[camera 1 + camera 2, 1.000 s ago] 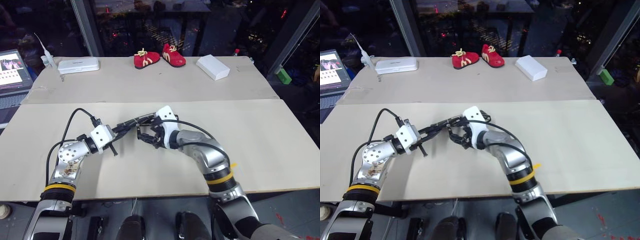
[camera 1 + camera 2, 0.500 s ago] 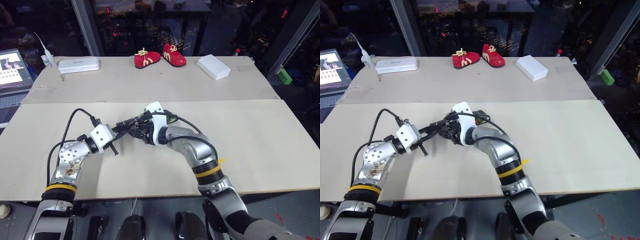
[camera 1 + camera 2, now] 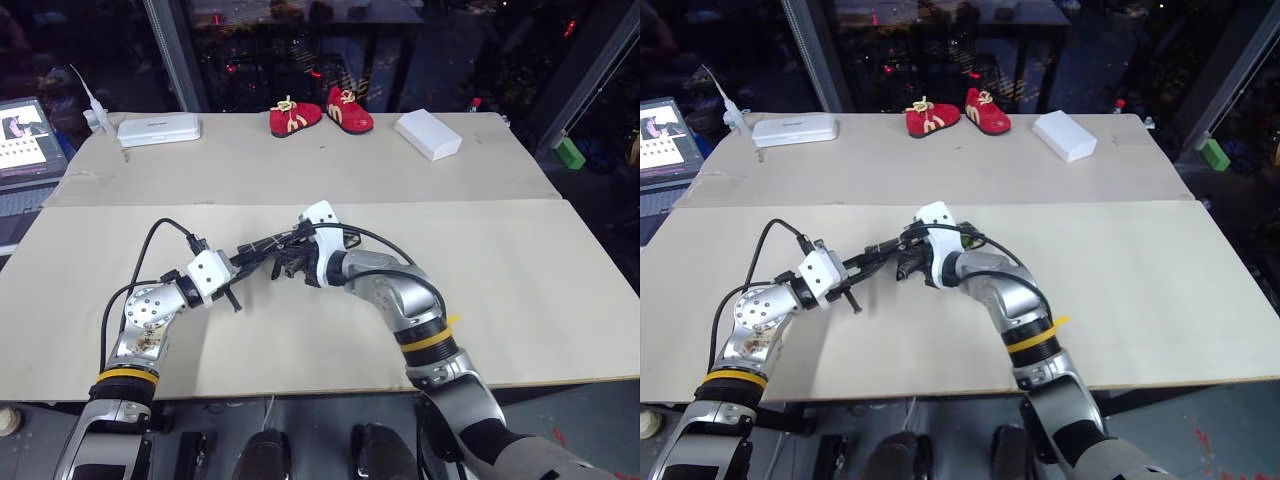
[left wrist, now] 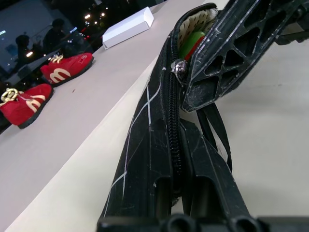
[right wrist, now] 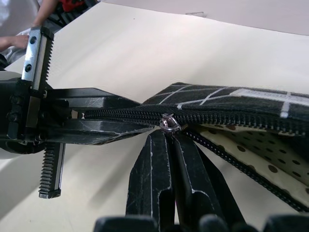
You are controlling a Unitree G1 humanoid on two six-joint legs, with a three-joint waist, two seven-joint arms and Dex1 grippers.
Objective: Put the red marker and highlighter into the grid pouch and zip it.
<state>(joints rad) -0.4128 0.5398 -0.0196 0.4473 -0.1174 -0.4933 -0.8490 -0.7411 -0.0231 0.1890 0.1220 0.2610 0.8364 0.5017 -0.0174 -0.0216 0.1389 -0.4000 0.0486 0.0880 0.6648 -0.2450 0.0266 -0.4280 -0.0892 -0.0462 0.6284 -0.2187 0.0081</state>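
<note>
Black fabric w/ thin white lines: the grid pouch (image 4: 149,145) is held up over the pale surface (image 3: 520,290), mid-scene, between the two arms. Left pincer (image 4: 181,193) is clamped on the pouch's closed end, fingers pressed together w/ the fabric edge between them. Right pincer (image 5: 170,145) is closed tight on the small metal zip slider (image 5: 169,123); its finger tips meet right under the slider.

Hard to make out: from the head views the pouch is mostly hidden behind the right wrist and cables, just a dark strip. Pouch mouth past the slider is open. In the left wrist view a bright green bit, the highlighter (image 4: 193,41), and a sliver of red, prob. the red marker (image 4: 202,50), peek out of the mouth; the rest of both is hidden inside. Pouch's far end is cut off in the right wrist view, where a dotted cream lining (image 5: 251,154) shows.

Vs. a second ago: right pincer was spread wide beside the pouch, now shut on the slider. Left pincer unchanged, same grip.

At the back: red shoes (image 3: 320,112), white box (image 3: 427,134), white case (image 3: 158,130), laptop (image 3: 25,135).
</note>
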